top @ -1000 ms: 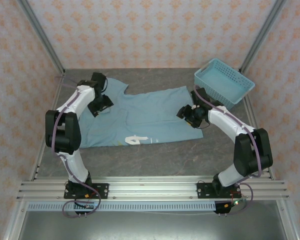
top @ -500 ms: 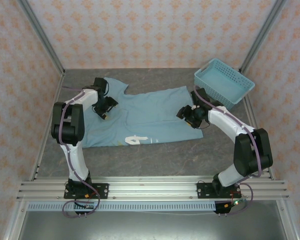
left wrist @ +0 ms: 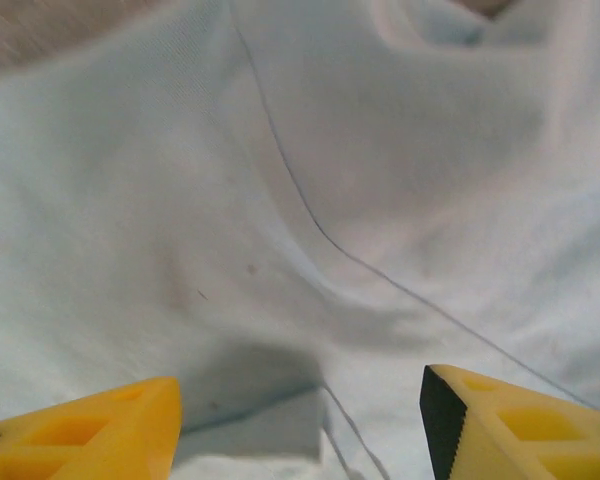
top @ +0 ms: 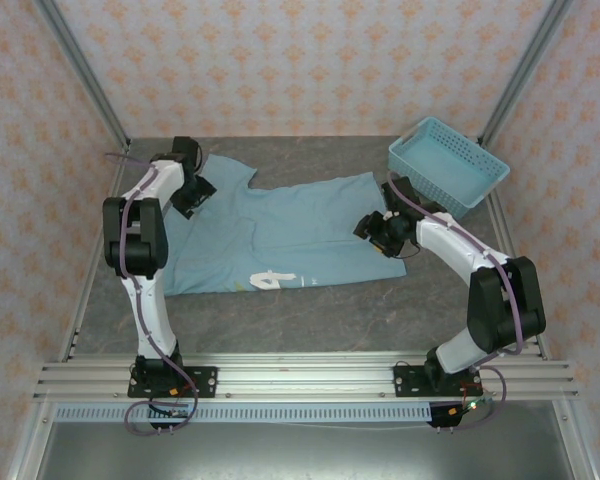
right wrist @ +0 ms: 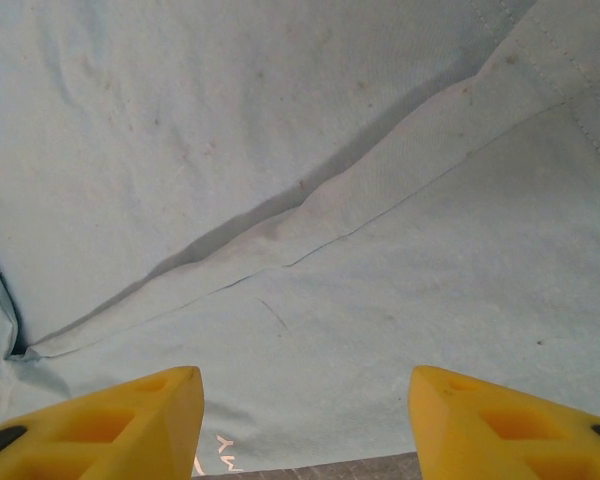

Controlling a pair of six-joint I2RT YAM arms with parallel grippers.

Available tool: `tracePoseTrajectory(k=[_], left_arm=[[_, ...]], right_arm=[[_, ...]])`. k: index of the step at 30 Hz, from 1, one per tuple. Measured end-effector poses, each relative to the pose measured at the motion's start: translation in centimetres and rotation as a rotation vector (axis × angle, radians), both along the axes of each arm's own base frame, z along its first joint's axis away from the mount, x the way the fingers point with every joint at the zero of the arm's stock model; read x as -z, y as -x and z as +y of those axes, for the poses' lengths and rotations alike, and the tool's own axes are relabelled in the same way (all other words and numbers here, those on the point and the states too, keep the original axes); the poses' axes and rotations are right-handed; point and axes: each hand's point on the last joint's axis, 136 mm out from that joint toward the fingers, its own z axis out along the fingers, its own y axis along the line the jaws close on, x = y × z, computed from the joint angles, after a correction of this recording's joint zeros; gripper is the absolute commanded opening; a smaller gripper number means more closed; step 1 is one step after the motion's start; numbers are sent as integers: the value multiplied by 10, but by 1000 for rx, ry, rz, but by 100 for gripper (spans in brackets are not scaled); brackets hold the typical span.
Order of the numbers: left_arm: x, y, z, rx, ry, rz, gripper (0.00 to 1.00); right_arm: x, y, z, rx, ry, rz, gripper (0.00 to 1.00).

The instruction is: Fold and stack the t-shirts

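Note:
A light blue t-shirt (top: 290,235) lies spread on the grey table, and a bit of white lettering (top: 272,279) shows at a turned-up patch of its near hem. My left gripper (top: 192,196) hovers over the shirt's far left part, near a sleeve. In the left wrist view this gripper (left wrist: 300,430) is open just above a small fold, with only cloth (left wrist: 310,180) under it. My right gripper (top: 373,226) is over the shirt's right edge. It stands open (right wrist: 305,425) above a long fold (right wrist: 280,235), close to the cloth's border and some white lettering (right wrist: 220,457).
A light blue perforated basket (top: 480,172) stands at the far right corner of the table, just behind my right arm. Metal frame posts and patterned walls close in the back and sides. Bare grey tabletop (top: 310,315) lies in front of the shirt.
My left gripper moved first a little right over the shirt, then back toward the far left corner. The right arm stayed still, and the shirt has not shifted.

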Motion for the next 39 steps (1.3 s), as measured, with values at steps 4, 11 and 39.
tracePoseTrajectory(k=[4,11,39], left_arm=[[-6,8,13,5,-37,15,65],[-59,87,10,23,-65,-4,52],[22,246,43,43,-108,398,0]], right_arm=[[0,-2,-5,16,9,-1,53],[4,-9,-33,91,37,14,47],[43,-37,-48,65,141,105,39]])
